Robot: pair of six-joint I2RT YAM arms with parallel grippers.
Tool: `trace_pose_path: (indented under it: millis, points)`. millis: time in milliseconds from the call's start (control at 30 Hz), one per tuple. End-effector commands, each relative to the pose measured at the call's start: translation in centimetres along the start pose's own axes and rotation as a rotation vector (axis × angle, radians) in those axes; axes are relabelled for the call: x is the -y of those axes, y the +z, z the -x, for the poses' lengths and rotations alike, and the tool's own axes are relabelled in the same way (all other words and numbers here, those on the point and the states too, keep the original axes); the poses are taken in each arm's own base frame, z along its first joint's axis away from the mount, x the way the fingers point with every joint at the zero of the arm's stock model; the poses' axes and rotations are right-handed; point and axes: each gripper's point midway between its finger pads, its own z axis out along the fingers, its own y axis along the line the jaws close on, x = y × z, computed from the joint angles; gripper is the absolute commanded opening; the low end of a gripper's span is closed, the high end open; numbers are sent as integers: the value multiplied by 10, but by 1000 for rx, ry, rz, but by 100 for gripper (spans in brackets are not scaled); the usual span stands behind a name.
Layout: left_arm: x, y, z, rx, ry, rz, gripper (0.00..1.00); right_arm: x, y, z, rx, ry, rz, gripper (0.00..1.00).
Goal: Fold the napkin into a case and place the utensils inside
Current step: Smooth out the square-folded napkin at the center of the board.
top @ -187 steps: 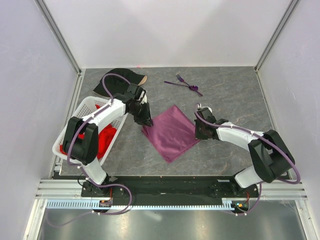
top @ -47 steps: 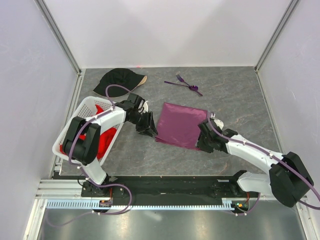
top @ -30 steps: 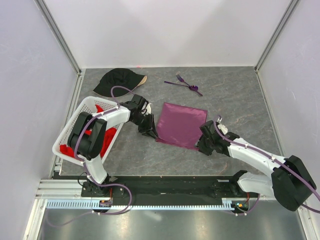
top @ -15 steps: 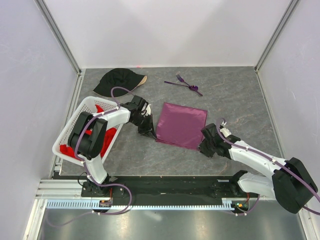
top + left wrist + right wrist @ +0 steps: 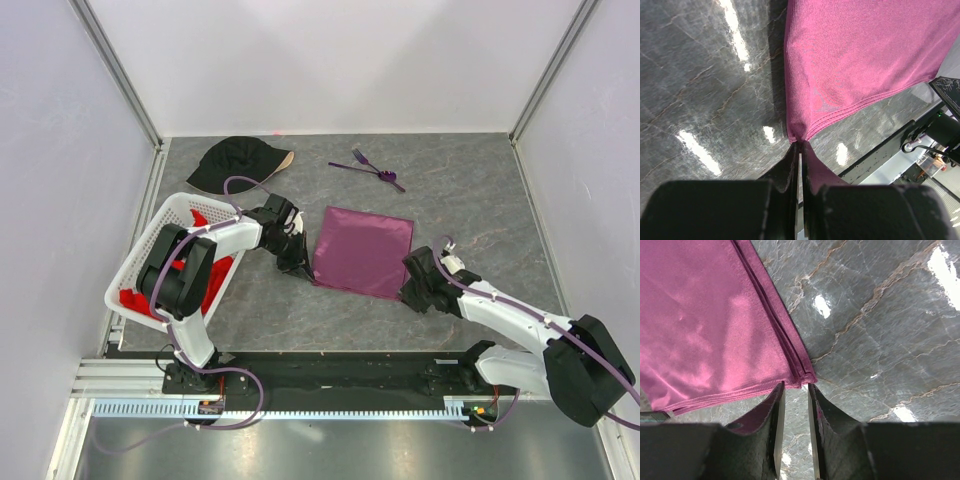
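The plum-purple napkin (image 5: 362,250) lies flat mid-table as a folded rectangle, with layered edges at its near right corner in the right wrist view (image 5: 705,320). My left gripper (image 5: 300,268) is shut on the napkin's near left corner, which is pinched between the fingertips in the left wrist view (image 5: 800,145), where the cloth (image 5: 860,60) spreads away from them. My right gripper (image 5: 408,292) is open with a narrow gap (image 5: 794,387) and nothing in it, its tips just short of the near right corner. The purple utensils (image 5: 368,167) lie together at the back of the table.
A black cap (image 5: 235,163) lies at the back left. A white lattice basket (image 5: 160,225) holding a red cloth (image 5: 205,275) stands at the left, close beside my left arm. The table's metal front rail (image 5: 330,365) runs along the near edge.
The napkin went from a diamond to a folded rectangle. Over the last second my right gripper has come off the near right corner and drawn back slightly. My left gripper keeps its hold.
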Motion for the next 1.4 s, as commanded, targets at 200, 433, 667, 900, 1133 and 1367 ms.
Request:
trace_pose_path:
  millis: [200,433,667,900,1133,1367]
  points:
    - [14,-6,3,24,20,-46,5,-6,5,5,23,10,-5,30]
    - [14,-5,3,24,24,-47,5,-10,7,5,19,11,2,27]
    - [15,-6,3,27,29,-50,5,-11,9,3,15,11,0,26]
    - [15,-6,3,24,29,-49,4,-14,10,5,21,14,5,15]
    - [15,-9,4,36,38,-39,4,-17,4,7,26,5,25,0]
    - [26,-25,11,73,67,-42,4,-25,-9,13,37,-46,55,0]
